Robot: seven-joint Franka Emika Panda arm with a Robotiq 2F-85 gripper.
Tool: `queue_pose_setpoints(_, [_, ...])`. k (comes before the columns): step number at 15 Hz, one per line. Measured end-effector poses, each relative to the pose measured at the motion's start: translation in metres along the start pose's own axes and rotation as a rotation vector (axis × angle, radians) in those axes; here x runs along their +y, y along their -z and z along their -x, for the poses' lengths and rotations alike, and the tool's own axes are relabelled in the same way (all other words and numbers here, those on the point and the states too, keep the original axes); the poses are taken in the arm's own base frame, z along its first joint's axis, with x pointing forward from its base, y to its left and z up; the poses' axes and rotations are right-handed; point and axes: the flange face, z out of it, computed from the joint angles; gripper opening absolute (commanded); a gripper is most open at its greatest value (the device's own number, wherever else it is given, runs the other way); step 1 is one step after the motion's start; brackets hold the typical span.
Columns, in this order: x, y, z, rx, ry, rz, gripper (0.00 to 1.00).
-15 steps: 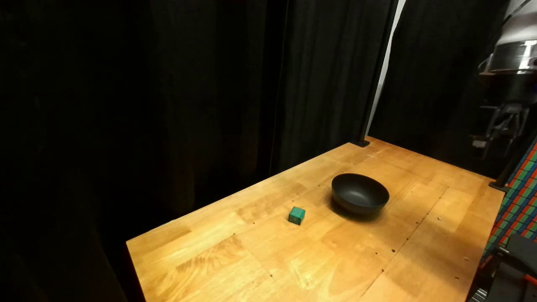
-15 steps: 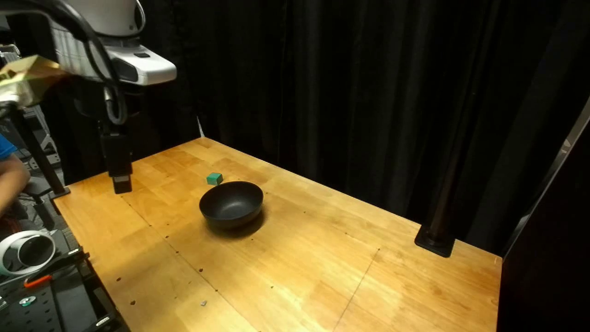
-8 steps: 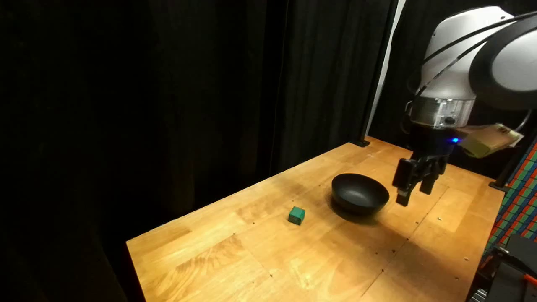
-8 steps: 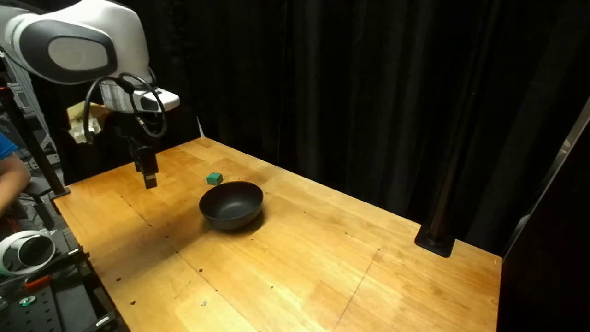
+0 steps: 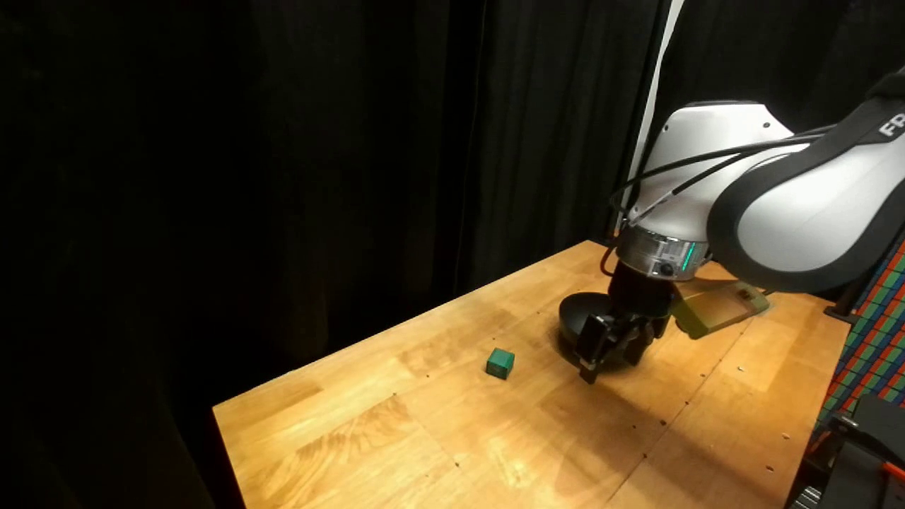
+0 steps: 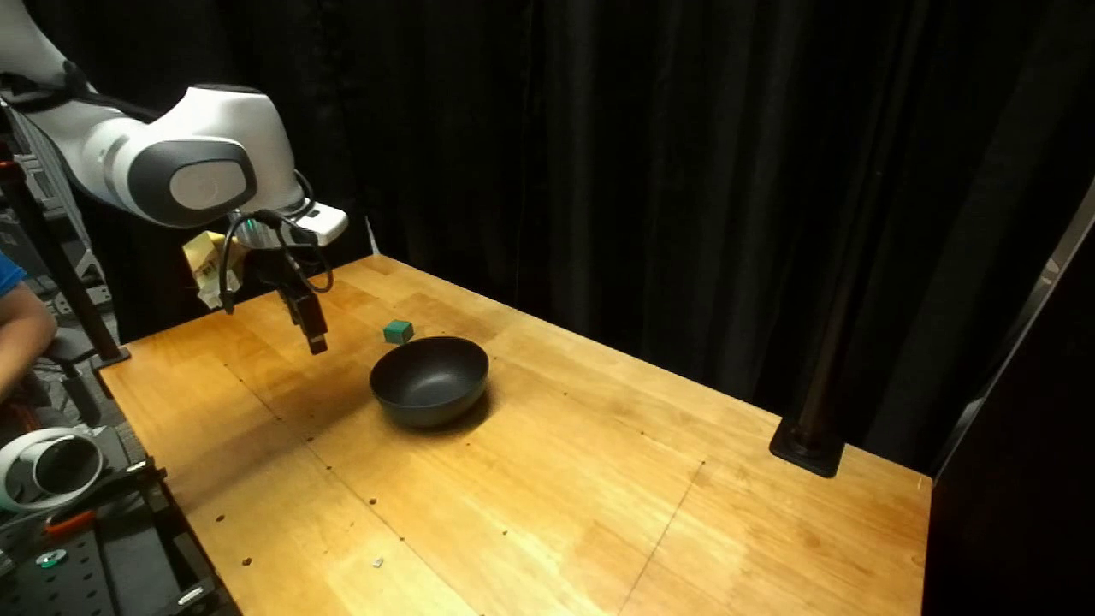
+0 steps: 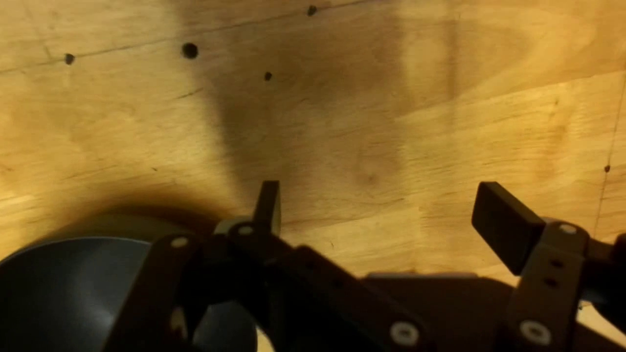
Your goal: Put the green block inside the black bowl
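- The hand (image 7: 379,205) is spread wide: its jaws stand well apart and pinch nothing, with the wood of the desk (image 7: 332,146) showing through the gap.
- It hangs beside the bowl (image 6: 429,381), near but not touching, and looks to be above the desk rather than on it. In the wrist view one jaw covers part of the bowl.
- The robot arm (image 5: 721,170) reaches down to the hand beside the bowl; in an exterior view they hide much of the bowl.
- The bowl is black, upright on the desk, with no block in it where its inside shows.
- The green block (image 5: 500,363) sits on the desk outside the bowl, near it but apart. The wrist view does not show it.
- Done, by my reading: nothing of the task proper; the block is ungripped.
- Left, I judge: bring the hand from beside the bowl to the block, pinch it, lift it, carry it over the bowl's rim and let go inside.
- Farther out, a black curtain (image 6: 684,171) hangs beyond the bowl, and a person's arm (image 6: 24,334) shows well apart from the bowl.
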Motion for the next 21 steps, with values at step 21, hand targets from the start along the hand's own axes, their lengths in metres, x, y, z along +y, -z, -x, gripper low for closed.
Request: queue_pose_setpoints(21, [-0.078, -0.058, -0.081, 0.15, 0.062, -0.053, 1.0])
